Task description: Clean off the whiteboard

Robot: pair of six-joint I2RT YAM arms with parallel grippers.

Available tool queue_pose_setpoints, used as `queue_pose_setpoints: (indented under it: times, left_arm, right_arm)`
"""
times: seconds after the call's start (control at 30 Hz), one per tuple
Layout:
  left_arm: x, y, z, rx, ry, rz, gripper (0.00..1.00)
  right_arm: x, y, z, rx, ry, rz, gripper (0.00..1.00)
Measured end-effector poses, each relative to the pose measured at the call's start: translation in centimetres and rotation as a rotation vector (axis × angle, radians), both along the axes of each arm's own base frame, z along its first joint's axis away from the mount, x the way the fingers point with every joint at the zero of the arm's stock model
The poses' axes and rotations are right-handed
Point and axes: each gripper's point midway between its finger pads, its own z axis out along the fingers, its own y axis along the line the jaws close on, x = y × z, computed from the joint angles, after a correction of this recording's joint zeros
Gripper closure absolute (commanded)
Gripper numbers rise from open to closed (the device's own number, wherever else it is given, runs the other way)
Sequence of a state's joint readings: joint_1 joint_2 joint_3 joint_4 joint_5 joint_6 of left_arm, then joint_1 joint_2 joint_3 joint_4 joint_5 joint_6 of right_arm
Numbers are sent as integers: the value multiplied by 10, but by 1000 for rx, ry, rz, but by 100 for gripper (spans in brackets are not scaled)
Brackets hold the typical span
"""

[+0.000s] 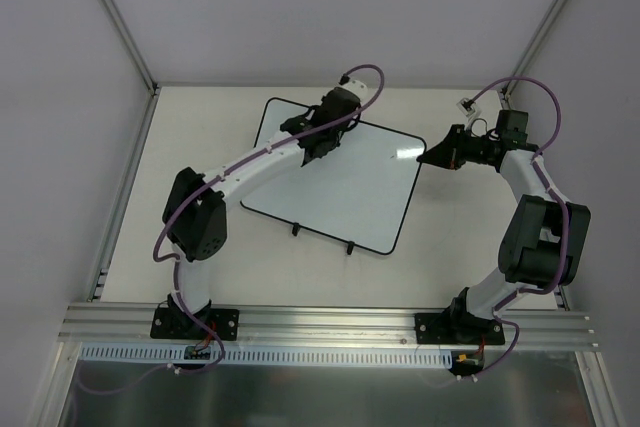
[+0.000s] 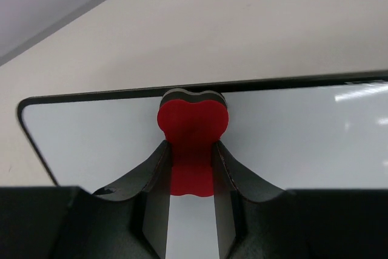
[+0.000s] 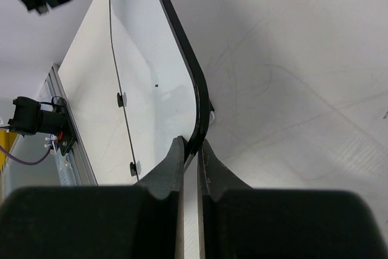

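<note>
The whiteboard [image 1: 350,187] stands tilted in the middle of the table, white with a thin black frame and two small black feet on its near edge. Its surface shows no writing. My left gripper [image 1: 322,142] is shut on a red bone-shaped eraser [image 2: 192,127], which is pressed on the board [image 2: 303,137] just inside its far edge. My right gripper [image 1: 428,158] is shut on the board's right corner; in the right wrist view the black frame [image 3: 195,83] runs between my fingertips [image 3: 174,156].
An aluminium rail [image 1: 320,322] runs along the table's near edge by the arm bases. Grey walls and frame posts [image 1: 115,17] enclose the table on the far, left and right sides.
</note>
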State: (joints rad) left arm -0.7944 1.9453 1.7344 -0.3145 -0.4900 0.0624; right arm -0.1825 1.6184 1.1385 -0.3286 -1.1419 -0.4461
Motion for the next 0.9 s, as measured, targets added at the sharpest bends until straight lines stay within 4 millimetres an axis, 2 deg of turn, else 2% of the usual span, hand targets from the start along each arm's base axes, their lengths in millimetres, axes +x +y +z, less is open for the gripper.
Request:
queue_pose_setpoints:
  times: [0.1, 0.17, 0.23, 0.53, 0.6, 0.7, 0.9]
  left_arm:
    - [20, 39, 2, -1, -9, 105, 100]
    - [26, 54, 0, 6, -6, 146, 100]
    - [28, 61, -2, 9, -3, 164, 100]
    - [27, 58, -4, 6, 10, 136, 100]
    - [23, 51, -2, 15, 14, 106, 100]
    - [11, 26, 0, 19, 21, 26, 100]
    - [-33, -63, -5, 33, 28, -225, 100]
  right_arm:
    - [0, 0, 0, 2, 0, 1, 100]
    - [0, 0, 1, 4, -1, 3, 100]
    - [0, 1, 1, 5, -1, 3, 100]
    - [-1, 1, 1, 5, 1, 3, 100]
    - [-1, 1, 1, 5, 1, 3, 100]
    - [-1, 1, 1, 6, 2, 4, 100]
    - [-1, 1, 1, 6, 1, 4, 100]
